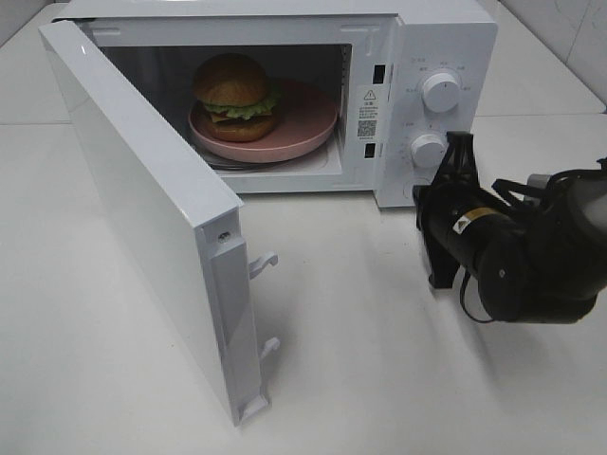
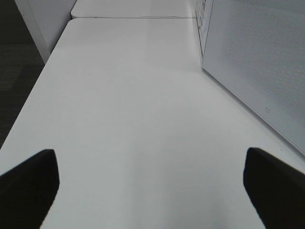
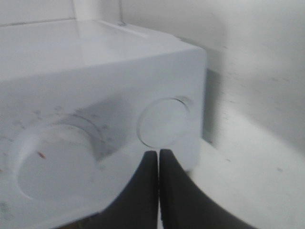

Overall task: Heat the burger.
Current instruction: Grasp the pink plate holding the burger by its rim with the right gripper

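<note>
The burger (image 1: 234, 95), with a golden-brown bun, green lettuce and cheese, sits on a pink plate (image 1: 308, 118) inside the open white microwave (image 1: 446, 47). Its door (image 1: 142, 209) stands swung wide toward the front left. My right gripper (image 1: 462, 142) is shut and empty, just in front of the control panel beside the lower knob (image 1: 428, 149). In the right wrist view its fingertips (image 3: 158, 157) are pressed together, pointing at the panel below a round button (image 3: 164, 121). My left gripper (image 2: 152, 191) is open above bare table, outside the exterior high view.
An upper knob (image 1: 441, 91) sits above the lower one on the panel. The open door's outer face (image 2: 257, 62) rises beside my left gripper. The white table (image 1: 379, 360) spreads in front of the microwave, and its edge (image 2: 33, 95) drops to dark floor.
</note>
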Controlling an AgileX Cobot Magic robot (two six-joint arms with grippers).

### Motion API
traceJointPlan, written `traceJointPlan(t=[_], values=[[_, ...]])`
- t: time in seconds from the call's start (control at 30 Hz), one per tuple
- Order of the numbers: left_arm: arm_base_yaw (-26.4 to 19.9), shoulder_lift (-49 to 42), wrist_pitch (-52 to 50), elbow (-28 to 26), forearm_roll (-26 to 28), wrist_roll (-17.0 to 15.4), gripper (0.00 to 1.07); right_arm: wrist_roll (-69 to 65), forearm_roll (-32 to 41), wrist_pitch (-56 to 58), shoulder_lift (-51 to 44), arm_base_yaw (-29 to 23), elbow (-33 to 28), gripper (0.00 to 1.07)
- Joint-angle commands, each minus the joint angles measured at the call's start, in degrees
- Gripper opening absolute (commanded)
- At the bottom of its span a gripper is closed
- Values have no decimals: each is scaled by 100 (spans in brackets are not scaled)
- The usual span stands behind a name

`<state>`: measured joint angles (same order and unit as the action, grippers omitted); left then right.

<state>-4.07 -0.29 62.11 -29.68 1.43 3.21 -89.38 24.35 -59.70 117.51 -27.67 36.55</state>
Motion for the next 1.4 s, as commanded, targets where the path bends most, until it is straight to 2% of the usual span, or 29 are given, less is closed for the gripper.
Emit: traceJointPlan(t=[0.03, 0.23, 0.43, 0.8, 0.87, 1.07, 1.17, 1.23, 1.33, 1.4], values=[[-29, -80, -74, 0, 29, 17, 98, -80, -178, 149, -97, -103, -218, 0], [-29, -80, -74, 0, 29, 17, 98, -74, -355, 223, -413, -201, -785, 0], [-29, -80, -74, 0, 29, 17, 98, 688, -361, 556, -1192, -201, -1180, 0], [-29, -80, -74, 0, 29, 17, 98, 2985, -97, 1581, -2275, -201, -1197, 1], [-29, -80, -74, 0, 29, 17, 98, 3925, -40, 1948, -2584, -201, -1197, 2], [-29, -80, -74, 0, 29, 17, 98, 4670, -40, 2355, -2836, -201, -1186, 2], [-29, -80, -74, 0, 29, 17, 98, 5374, -40, 2899, -2985, -201, -1049, 3], [-29, -80, -74, 0, 29, 17, 98, 6532, -103, 3902, -3037, -201, -630, 4], [-29, -80, -74, 0, 29, 17, 98, 6812, -149, 4125, -3037, -201, -498, 4], [-29, -80, -74, 0, 29, 17, 98, 7666, -498, 5145, -3037, -201, 23, 5]])
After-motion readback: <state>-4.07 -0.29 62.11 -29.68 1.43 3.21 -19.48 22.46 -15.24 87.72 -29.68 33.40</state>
